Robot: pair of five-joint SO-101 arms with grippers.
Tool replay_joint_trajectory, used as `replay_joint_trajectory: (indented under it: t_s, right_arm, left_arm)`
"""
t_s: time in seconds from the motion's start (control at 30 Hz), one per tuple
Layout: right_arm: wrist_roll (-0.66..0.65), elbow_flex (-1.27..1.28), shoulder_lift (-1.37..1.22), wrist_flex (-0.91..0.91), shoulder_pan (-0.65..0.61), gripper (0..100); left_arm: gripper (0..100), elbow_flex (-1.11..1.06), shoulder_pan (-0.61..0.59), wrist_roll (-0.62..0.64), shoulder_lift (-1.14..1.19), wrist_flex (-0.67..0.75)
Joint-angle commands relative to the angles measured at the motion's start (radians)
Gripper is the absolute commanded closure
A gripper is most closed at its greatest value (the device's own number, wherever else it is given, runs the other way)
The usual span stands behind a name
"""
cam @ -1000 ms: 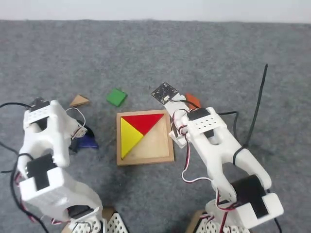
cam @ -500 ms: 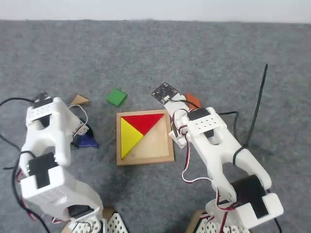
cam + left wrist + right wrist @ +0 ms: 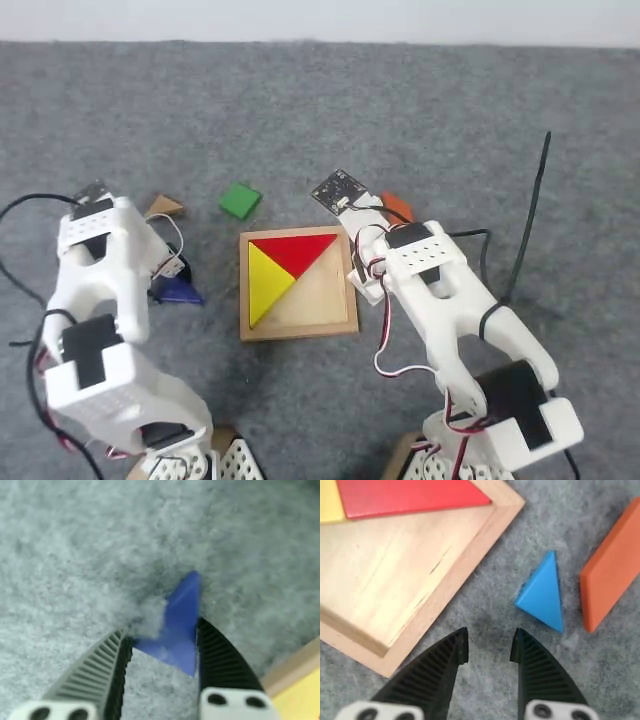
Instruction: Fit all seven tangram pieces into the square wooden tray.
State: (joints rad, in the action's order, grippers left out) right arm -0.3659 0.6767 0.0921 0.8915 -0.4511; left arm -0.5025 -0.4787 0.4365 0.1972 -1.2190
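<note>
Sitting at the middle of the grey, fuzzy carpet (image 3: 450,120), the square wooden tray (image 3: 298,322) has a pale, grained floor and a raised rim. A large red triangle (image 3: 297,250) lies flat against its far edge, and a large yellow triangle (image 3: 266,283) lies against its left edge, the two meeting along one slanted side. The rest of the floor is bare wood.

To the tray's left, a dark blue triangle (image 3: 177,630) with a smooth painted face lies on the carpet. The left gripper (image 3: 162,632) straddles it with the jaws part open. The ribbed black pads sit at its edges and seem to touch them, though a firm grip cannot be made out.

Off the tray's far right corner, the right gripper (image 3: 489,645) hangs over bare carpet, its jaws a narrow gap apart and holding nothing. Just beyond it lie a small light blue triangle (image 3: 543,596) and, beside that, an orange parallelogram (image 3: 610,570), close together but apart.

Farther back on the left, a green square (image 3: 239,200) rests close to the tray and a small tan triangle (image 3: 163,207) well apart from it.
</note>
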Motion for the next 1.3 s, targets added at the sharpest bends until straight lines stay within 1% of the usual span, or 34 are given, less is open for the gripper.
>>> replay_joint_trajectory:
  t_s: [0.0, 0.17, 0.37, 0.77, 0.9, 1.0, 1.07, 1.17, 1.27]
  right_arm:
    - [-0.011, 0.0, 0.059, -0.016, -0.008, 84.3]
    - [-0.011, 0.0, 0.059, -0.016, -0.008, 84.3]
    - [-0.011, 0.0, 0.059, -0.016, -0.008, 84.3]
    - [-0.011, 0.0, 0.059, -0.012, -0.008, 84.3]
    - [-0.011, 0.0, 0.059, -0.012, -0.008, 84.3]
    - [-0.011, 0.0, 0.061, -0.01, -0.008, 84.3]
    - [-0.011, 0.0, 0.062, -0.01, -0.008, 84.3]
    - [-0.011, 0.0, 0.062, -0.008, -0.008, 84.3]
    - [-0.011, 0.0, 0.062, -0.008, -0.008, 84.3]
  left_arm:
    - [89, -0.005, 0.003, -0.018, 0.005, -0.029]
    - [89, -0.004, 0.002, -0.018, 0.003, -0.037]
    - [89, 0.027, -0.018, -0.02, 0.003, -0.083]
    - [89, 0.025, -0.026, -0.021, -0.002, -0.095]
    - [90, -0.004, 0.032, -0.015, -0.092, -0.104]
    - [92, -0.047, 0.109, -0.017, -0.218, -0.095]
    - [91, -0.076, 0.161, -0.018, -0.278, -0.038]
    - [91, -0.104, 0.236, -0.018, -0.302, 0.025]
    - [91, -0.105, 0.273, -0.012, -0.259, 0.051]
